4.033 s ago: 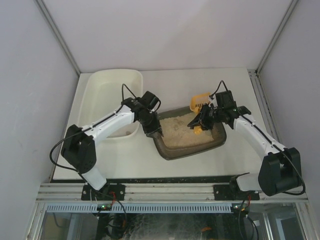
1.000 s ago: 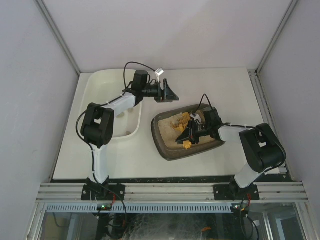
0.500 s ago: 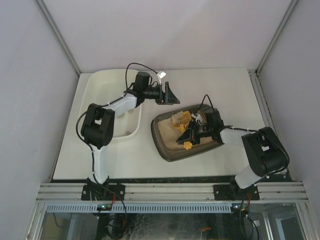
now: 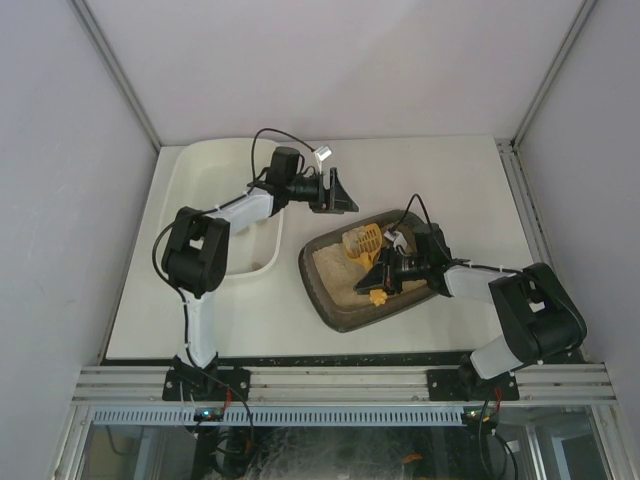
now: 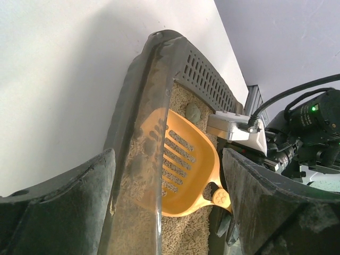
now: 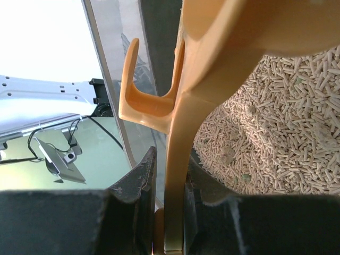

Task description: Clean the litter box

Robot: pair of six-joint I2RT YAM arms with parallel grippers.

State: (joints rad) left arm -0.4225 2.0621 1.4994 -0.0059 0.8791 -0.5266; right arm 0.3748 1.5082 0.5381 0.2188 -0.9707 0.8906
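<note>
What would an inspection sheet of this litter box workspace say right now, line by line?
Surface: white table, no spills seen.
Job's things: litter box holds beige pellets; orange scoop sits inside it; white tub stands to its left.
Clutter: nothing seen.
Grippers: left gripper open, empty, by the box's far rim; right gripper shut on the scoop's handle.
Cables: black cable loops over the left arm, another over the right; neither snagged.
Surroundings: white enclosure walls; metal rail at the near edge.
</note>
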